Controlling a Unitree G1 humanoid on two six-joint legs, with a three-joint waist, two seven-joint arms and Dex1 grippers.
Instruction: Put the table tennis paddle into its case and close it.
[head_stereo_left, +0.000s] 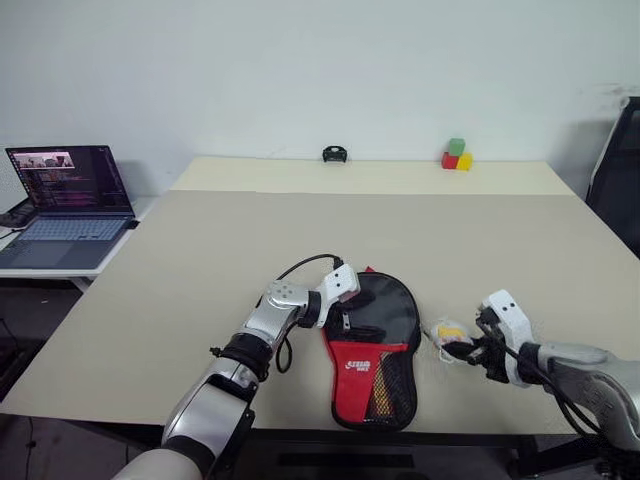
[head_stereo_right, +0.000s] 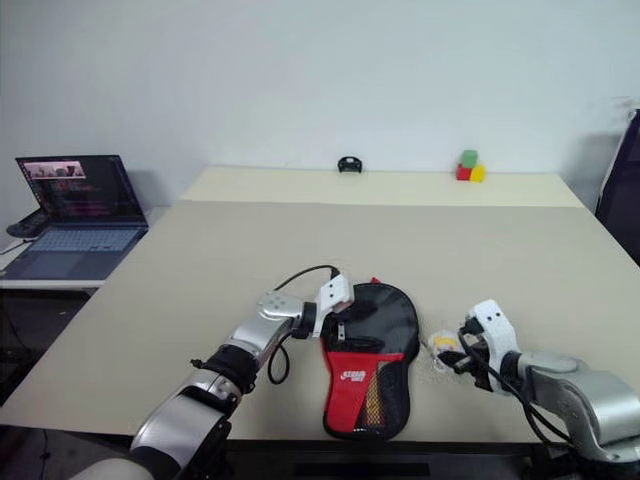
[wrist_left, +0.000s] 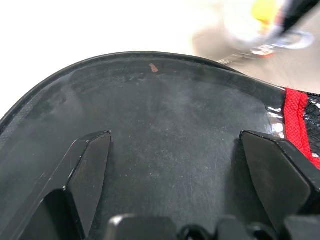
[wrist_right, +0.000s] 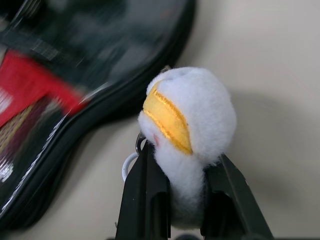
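The table (head_stereo_left: 200, 270) is a wide beige top running from the near edge to the far wall. A second, lower surface on my left carries an open laptop (head_stereo_left: 68, 205) with its screen lit.

The case (head_stereo_left: 375, 345) lies flat near the front edge of the table, between my two arms. Its round black end points away from me and its red lower part with the white logo and black mesh pocket points toward me. I cannot see the table tennis paddle itself, so I cannot tell from outside whether it is inside the case.

My left gripper (head_stereo_left: 342, 300) rests at the case's upper left edge. In the left wrist view its two black fingers (wrist_left: 87, 165) stand spread wide over the black face of the case, closed on nothing.

My right gripper (head_stereo_left: 470, 347) sits to the right of the case, just off its edge. Its fingers (wrist_right: 147, 195) are pinched nearly together on the base of the ball charm (wrist_right: 187, 117), a white fluffy ball with a yellow stripe. A small ring shows below the charm, on the case's side.

At the far edge of the table: a small black object (head_stereo_left: 334, 154) near the middle, and a cluster of green, red and yellow blocks (head_stereo_left: 456, 155) to the right.
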